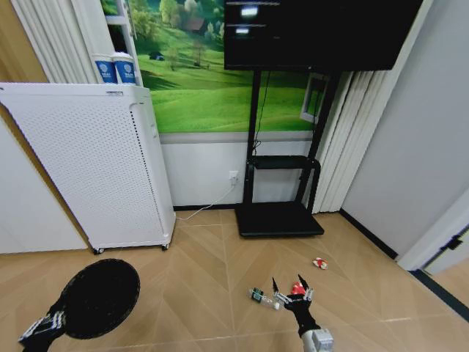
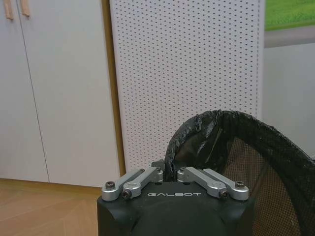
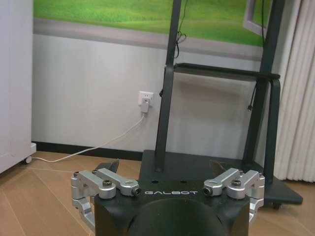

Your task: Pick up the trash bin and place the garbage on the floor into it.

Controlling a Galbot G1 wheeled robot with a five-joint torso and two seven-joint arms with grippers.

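The right gripper (image 1: 290, 287) hung low over the floor (image 1: 205, 264) with its fingers spread wide and nothing between them. In the head view a crumpled red-and-white wrapper (image 1: 297, 289) showed right at the spread tips, apparently on the parquet beneath them. Just to the robot's left of those tips lay the small clear bottle (image 1: 265, 297) with its green label, its long axis running roughly left to right across the robot's front. A second wrapper (image 1: 319, 262) sat farther out, ahead and to the right, apart from the other two pieces. All three lay on the right arm's side, so that arm looked the nearer one for any pick.

The left gripper (image 2: 166, 173) was closed on the rim of the trash bin (image 1: 100, 296), its fingers pinching the black liner at the lip. The bin was held off to the robot's left, tilted so its open mouth faced up toward the head camera, well apart from the garbage.
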